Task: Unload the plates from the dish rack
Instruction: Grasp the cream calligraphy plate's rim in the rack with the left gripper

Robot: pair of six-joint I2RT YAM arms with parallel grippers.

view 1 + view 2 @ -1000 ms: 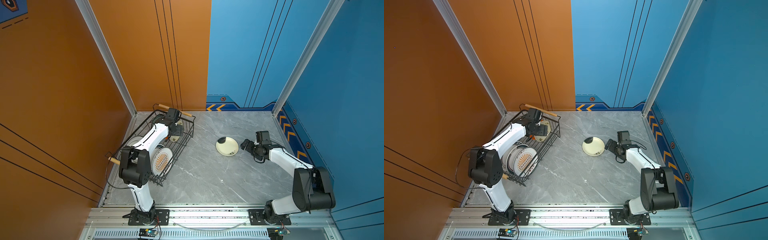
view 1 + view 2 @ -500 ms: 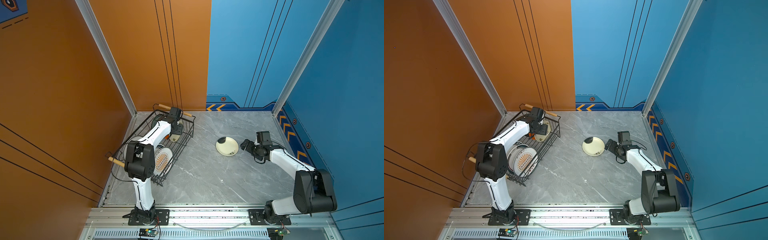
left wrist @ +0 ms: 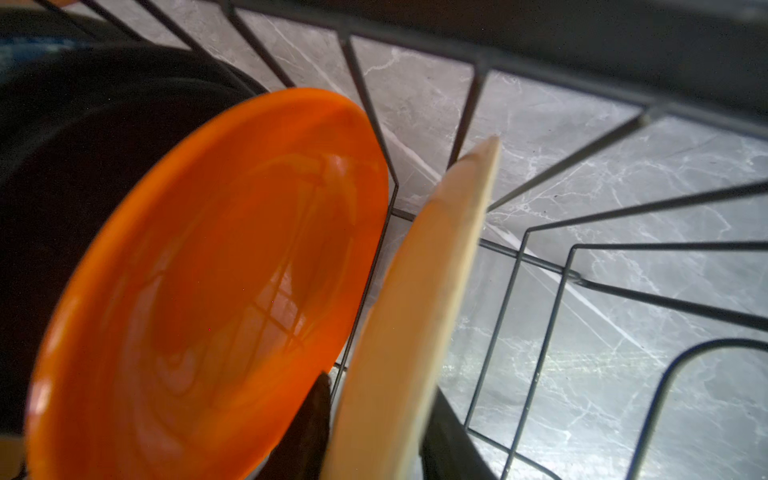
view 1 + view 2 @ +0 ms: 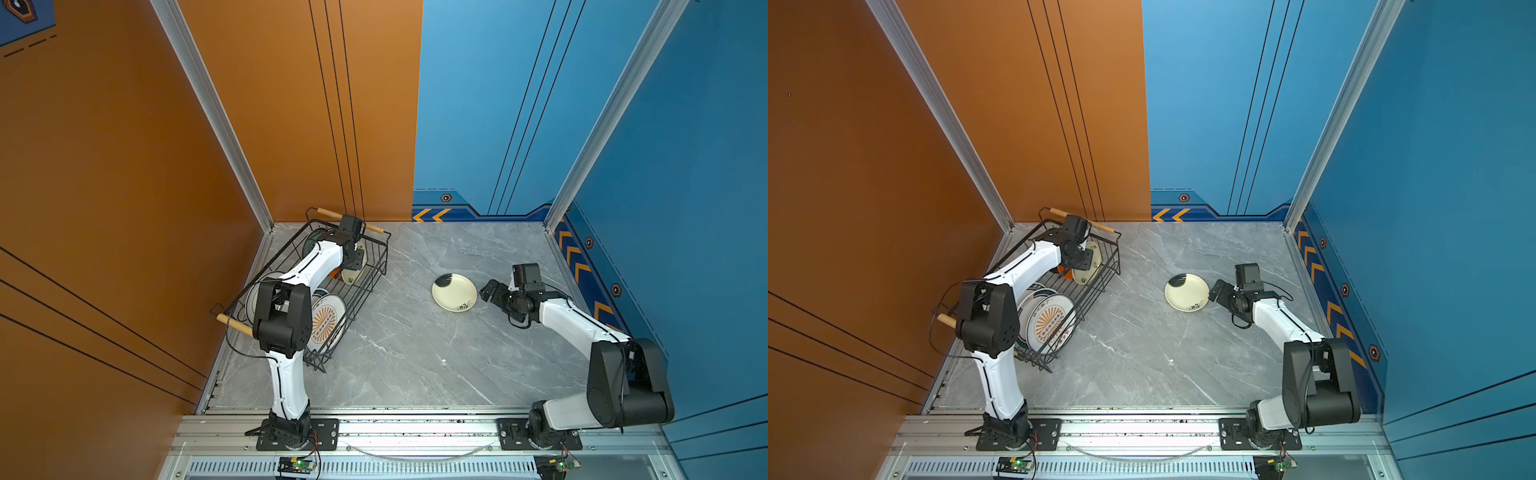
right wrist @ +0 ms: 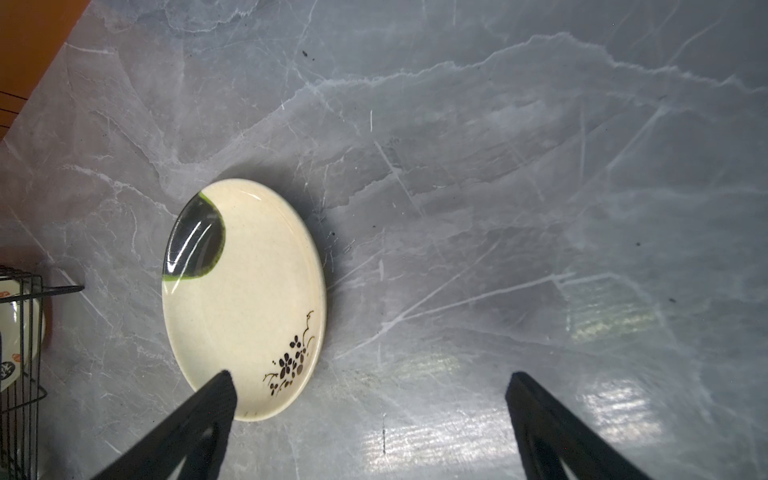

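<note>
The plates mostly stand in the dish rack, far left. A shallow rim pinch could let the cream plate slip onto the orange plate or snag the rack — it stands between the left gripper's narrow jaws, clamped or not I cannot tell. The right gripper gapes wide just beside a flowered plate.

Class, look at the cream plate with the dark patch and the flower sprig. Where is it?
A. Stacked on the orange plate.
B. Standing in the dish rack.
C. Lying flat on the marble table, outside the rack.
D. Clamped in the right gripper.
C: in a top view the cream plate lies flat on the table, apart from the dish rack, and the right gripper stands open beside it, holding nothing.
</note>
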